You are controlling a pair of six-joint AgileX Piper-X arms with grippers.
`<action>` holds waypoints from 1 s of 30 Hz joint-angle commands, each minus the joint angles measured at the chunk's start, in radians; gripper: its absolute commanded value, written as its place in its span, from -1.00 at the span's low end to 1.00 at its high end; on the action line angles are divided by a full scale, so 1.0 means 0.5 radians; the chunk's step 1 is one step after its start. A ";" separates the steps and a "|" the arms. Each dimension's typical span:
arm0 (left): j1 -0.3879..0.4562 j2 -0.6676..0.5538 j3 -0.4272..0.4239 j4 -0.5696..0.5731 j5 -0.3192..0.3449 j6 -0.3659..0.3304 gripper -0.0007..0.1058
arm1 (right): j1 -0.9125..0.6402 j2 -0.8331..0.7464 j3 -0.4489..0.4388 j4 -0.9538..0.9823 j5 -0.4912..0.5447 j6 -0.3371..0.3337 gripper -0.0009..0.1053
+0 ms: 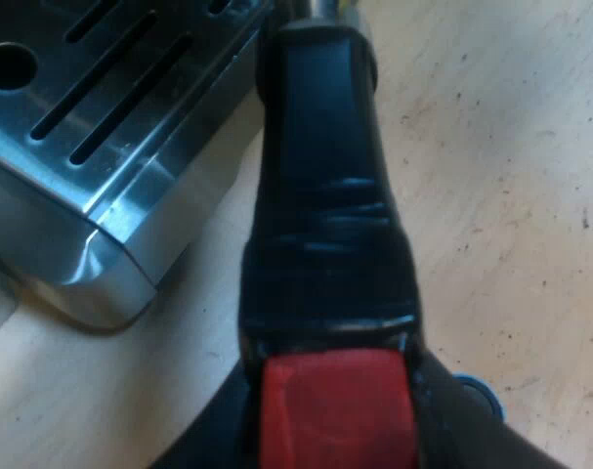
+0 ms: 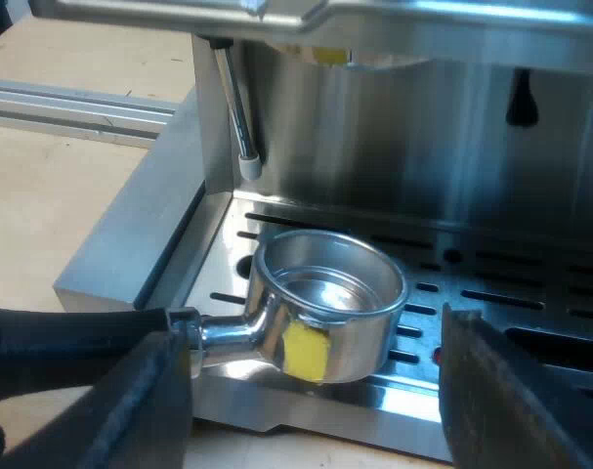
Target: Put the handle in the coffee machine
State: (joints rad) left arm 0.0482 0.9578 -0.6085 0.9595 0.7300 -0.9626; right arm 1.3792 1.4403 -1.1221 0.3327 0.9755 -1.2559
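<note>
The table (image 1: pixel 511 176) is pale, speckled wood. A shiny, empty metal holder (image 2: pixel 330 303) hangs over the espresso machine (image 2: pixel 394 147)'s slotted drip tray (image 2: pixel 530 293). The left gripper (image 1: pixel 335 430) squeezes the red end of its dark handle (image 1: pixel 320 195). The right gripper (image 2: pixel 311 381) is spread wide, with the holder between its fingers.

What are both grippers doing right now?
Left gripper: closed on the metal holder's dark red-ended handle.
Right gripper: open, holding nothing.

Left gripper (image 1: pixel 337 430): fingers (image 1: pixel 203 445) closed from both sides on the red end of the holder's handle (image 1: pixel 320 225), wrist in line with it. Right gripper (image 2: pixel 316 391): fingers (image 2: pixel 140 401) spread wide apart, nothing clamped between them.
</note>
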 commanded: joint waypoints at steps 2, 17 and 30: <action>-0.004 -0.005 -0.025 -0.066 0.095 0.026 -0.98 | -0.004 -0.003 -0.008 -0.034 -0.024 -0.026 0.08; 0.002 0.189 -0.025 -0.181 0.094 0.172 -0.98 | -0.027 0.262 -0.008 -0.299 0.226 -0.011 0.08; 0.206 0.381 -0.028 -0.251 0.236 0.373 -0.98 | -0.064 0.533 -0.008 -1.061 0.303 -0.532 0.02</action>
State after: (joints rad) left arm 0.1521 1.1545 -0.6112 0.8401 0.7885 -0.7898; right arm 1.3540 1.7080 -1.1225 -0.1656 1.1127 -1.4928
